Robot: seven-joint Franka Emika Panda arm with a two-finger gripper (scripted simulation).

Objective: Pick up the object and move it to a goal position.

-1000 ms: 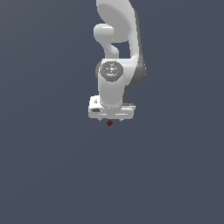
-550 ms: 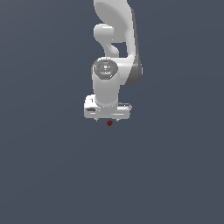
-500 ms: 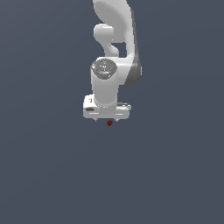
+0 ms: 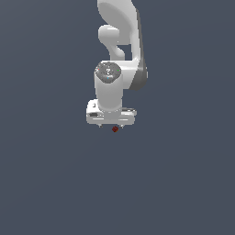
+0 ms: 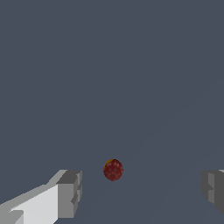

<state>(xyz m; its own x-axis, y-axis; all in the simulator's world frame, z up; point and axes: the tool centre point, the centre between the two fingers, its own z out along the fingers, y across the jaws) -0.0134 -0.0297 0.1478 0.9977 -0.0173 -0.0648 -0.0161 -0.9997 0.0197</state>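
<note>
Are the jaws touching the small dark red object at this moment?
Apart. In the wrist view the object sits between the open fingers of the gripper, with bare grey surface visible on both sides of it.

A plain, dark grey-blue surface (image 4: 50,183) fills the whole frame in both views, uniform and featureless from edge to edge.

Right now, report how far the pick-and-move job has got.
Done: the gripper is lined up, open, with the dark red lump between its fingers. In hand: closing in; nothing is gripped. Left: shut on it, lift, carry to the goal, which neither view shows.
</note>
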